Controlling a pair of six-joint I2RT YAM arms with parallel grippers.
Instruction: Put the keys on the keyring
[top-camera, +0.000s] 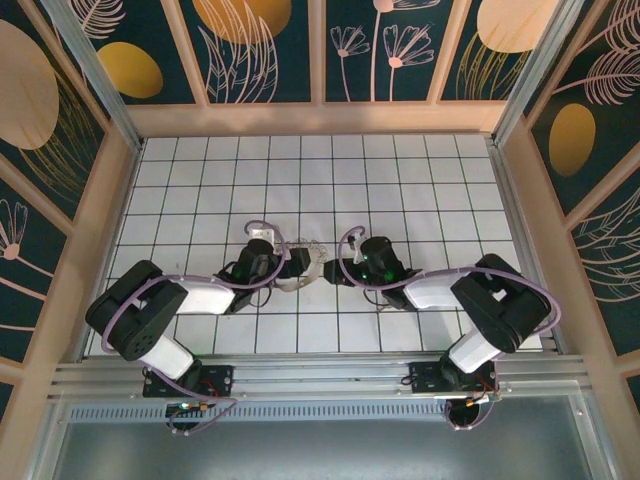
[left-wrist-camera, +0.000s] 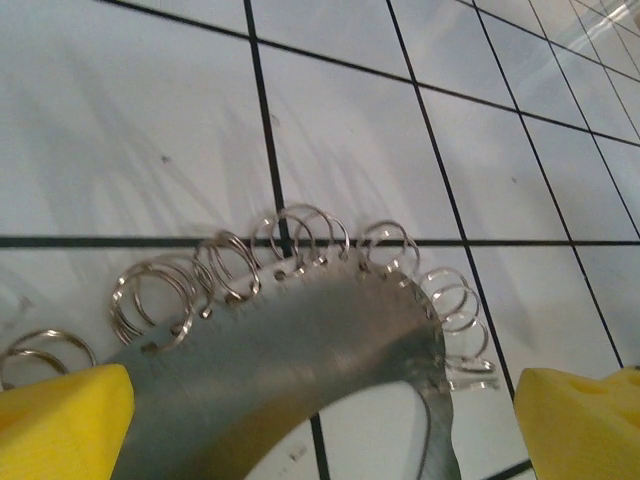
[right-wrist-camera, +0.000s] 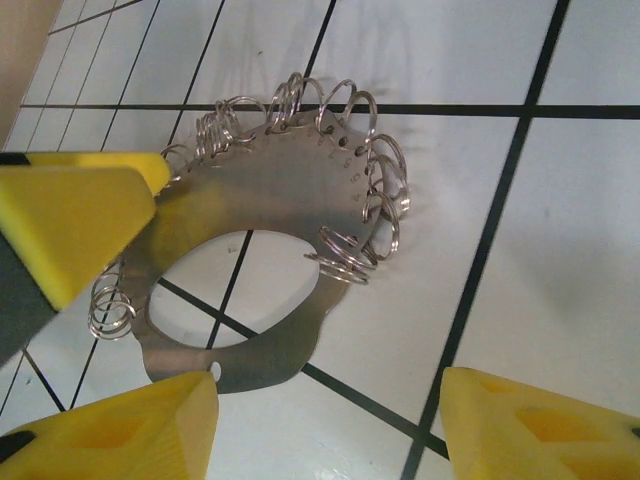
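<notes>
The keyring (top-camera: 312, 260) is a flat silvery loop with several small wire rings threaded round its rim, lying on the white tiles between the two arms. In the left wrist view the keyring (left-wrist-camera: 300, 340) lies across the gap of my left gripper (left-wrist-camera: 320, 430), whose yellow fingertips (left-wrist-camera: 60, 420) stand wide open on either side of it. In the right wrist view the keyring (right-wrist-camera: 280, 190) lies just ahead of my right gripper (right-wrist-camera: 325, 430), which is open, its left fingertip (right-wrist-camera: 110, 430) next to the loop's near edge. The keys seem to be partly hidden under the right arm.
The left arm's yellow finger (right-wrist-camera: 70, 220) reaches in at the keyring's left side in the right wrist view. Both grippers (top-camera: 296, 265) (top-camera: 335, 268) meet nose to nose at the floor's middle. Patterned walls (top-camera: 320, 50) enclose the tiled floor (top-camera: 420, 180).
</notes>
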